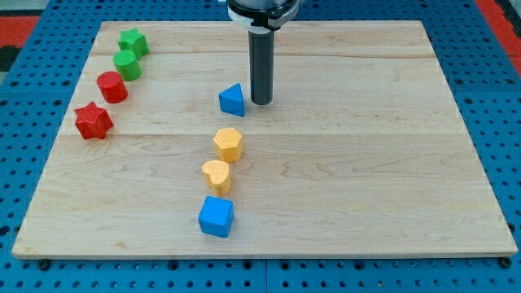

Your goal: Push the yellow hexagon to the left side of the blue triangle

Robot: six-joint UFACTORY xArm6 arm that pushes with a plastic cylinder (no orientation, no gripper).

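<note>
Beside blue triangle (232,100): my tip (261,102), at its right, no jaws to read.
yellow hexagon (229,144): just below triangle, apart.

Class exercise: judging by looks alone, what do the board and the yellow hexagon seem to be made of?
Board: pale wood, matte; visible grain and plank seams. Yellow hexagon: probably moulded plastic or painted wood; uniform colour, smooth faces with a slight sheen, so the look leaves it open.

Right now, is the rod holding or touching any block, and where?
Nothing is held. My tip stands just to the view's right of the blue triangle block; contact cannot be told. The yellow hexagon block is untouched.
</note>
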